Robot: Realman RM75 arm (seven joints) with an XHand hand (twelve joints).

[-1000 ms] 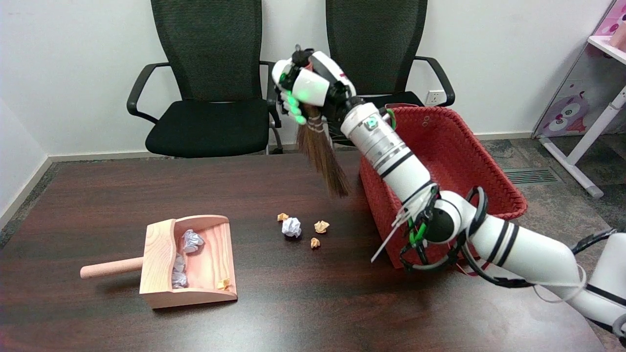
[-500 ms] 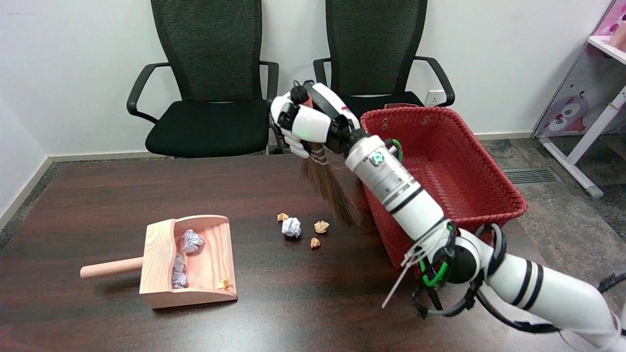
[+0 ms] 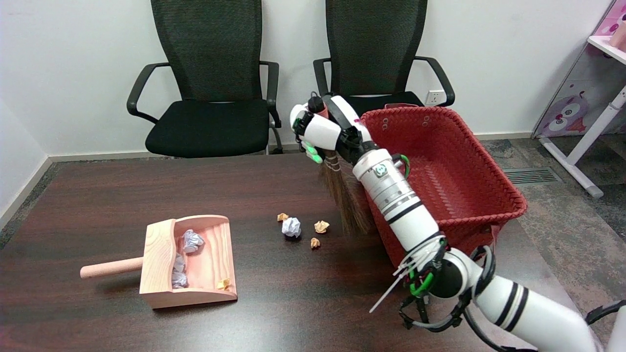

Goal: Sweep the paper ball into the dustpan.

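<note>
My right hand (image 3: 325, 131) grips the handle of a small brown broom (image 3: 349, 200), whose bristles hang down just right of the loose paper and reach close to the table beside the red basket. A white paper ball (image 3: 291, 227) lies mid-table with small tan scraps (image 3: 321, 226) around it. To the left sits the wooden dustpan (image 3: 188, 261), its mouth facing right, with white paper balls (image 3: 191, 240) and a tan scrap inside. The broom tip is roughly a hand's width right of the white ball.
A red woven basket (image 3: 455, 171) stands on the table's right side, right behind the broom. Two black office chairs (image 3: 210, 98) stand behind the table. A white shelf with a pink panel stands at the far right.
My right hand has come down and moved right with the broom. The bristles dropped from above the table to near its surface beside the basket. Paper and dustpan stayed put.
</note>
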